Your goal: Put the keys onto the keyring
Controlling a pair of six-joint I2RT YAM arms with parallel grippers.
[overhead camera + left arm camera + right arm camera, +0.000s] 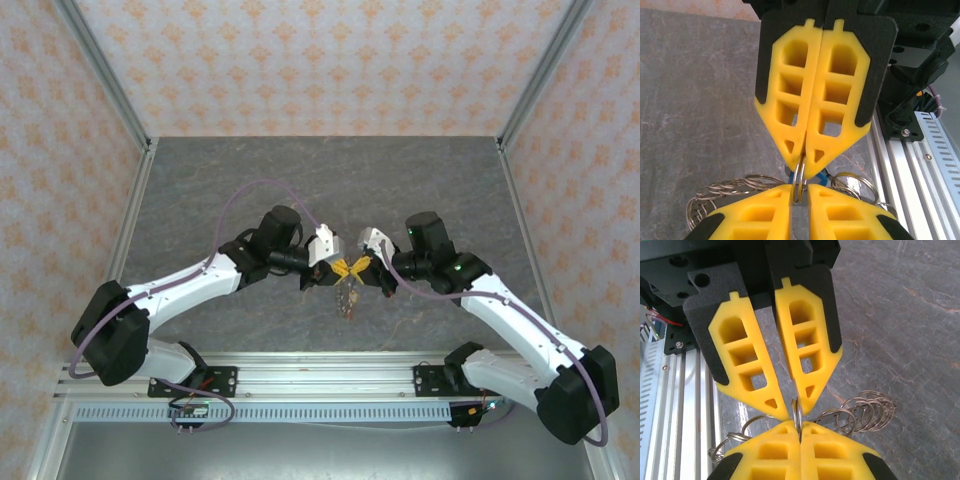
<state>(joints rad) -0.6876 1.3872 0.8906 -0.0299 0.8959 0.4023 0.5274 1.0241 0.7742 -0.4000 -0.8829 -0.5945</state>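
Note:
My two grippers meet tip to tip over the middle of the table, the left gripper point(340, 268) facing the right gripper point(362, 264). A small steel split ring point(797, 412) stands on edge between them. The right gripper point(800, 426) is shut on this ring. The left gripper point(799, 192) has its jaws slightly apart around the ring point(800, 177), with a gap showing beside it. The blue head of a key point(824, 178) peeks out just behind the ring. The keyring point(865, 412) point(348, 298), a bunch of wire loops, trails off to both sides point(725, 192) and hangs below the grippers.
The grey stone-patterned table point(320, 190) spreads behind the grippers. An aluminium rail point(320, 385) runs along the near edge, well in front of the grippers point(920, 165). Patterned walls point(320, 60) close in the back and both sides.

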